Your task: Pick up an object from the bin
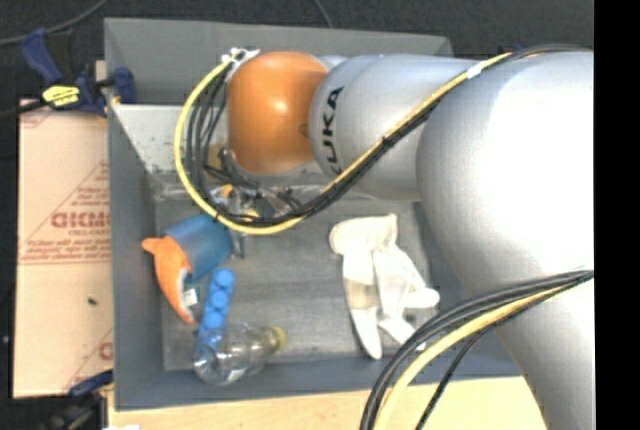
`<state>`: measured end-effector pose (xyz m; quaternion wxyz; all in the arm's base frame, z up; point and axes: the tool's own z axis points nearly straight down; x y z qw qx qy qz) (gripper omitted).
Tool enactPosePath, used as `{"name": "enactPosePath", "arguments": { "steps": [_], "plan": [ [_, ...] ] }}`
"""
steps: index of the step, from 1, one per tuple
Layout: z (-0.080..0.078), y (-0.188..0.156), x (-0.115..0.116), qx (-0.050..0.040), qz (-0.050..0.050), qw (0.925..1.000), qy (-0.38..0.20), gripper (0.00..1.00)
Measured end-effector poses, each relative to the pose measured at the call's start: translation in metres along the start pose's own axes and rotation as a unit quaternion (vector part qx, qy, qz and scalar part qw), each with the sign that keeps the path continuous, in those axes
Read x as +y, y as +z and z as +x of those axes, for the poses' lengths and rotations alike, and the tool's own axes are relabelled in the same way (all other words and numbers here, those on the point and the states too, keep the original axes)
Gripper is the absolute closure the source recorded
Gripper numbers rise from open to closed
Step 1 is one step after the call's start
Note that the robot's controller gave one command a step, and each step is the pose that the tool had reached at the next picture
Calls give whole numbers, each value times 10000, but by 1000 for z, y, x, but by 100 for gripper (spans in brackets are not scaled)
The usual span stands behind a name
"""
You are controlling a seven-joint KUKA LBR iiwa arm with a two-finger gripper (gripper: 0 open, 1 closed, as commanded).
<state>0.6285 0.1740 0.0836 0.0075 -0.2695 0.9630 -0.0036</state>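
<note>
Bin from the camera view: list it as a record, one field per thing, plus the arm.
bin: grey metal, arm in from the right
orange wrist cover: over the upper left
blue cup: tilted, just below the cover
orange item: against the cup's left
blue knobbly piece: below the cup
clear bottle: lower left corner
white cloth: right of centre, apart

white glove [380,280] | clear bottle [232,355] | blue beaded piece [216,303] | orange toy [168,270]
</note>
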Motion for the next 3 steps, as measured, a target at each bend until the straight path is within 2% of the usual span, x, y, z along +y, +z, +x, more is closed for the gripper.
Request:
{"name": "enactPosePath", "arguments": {
  "steps": [1,3],
  "plan": [
    [-1,-5,-1,-23,8,10000,29,100],
    [0,-10,-1,-13,-5,9995,315,100]
  ]
}}
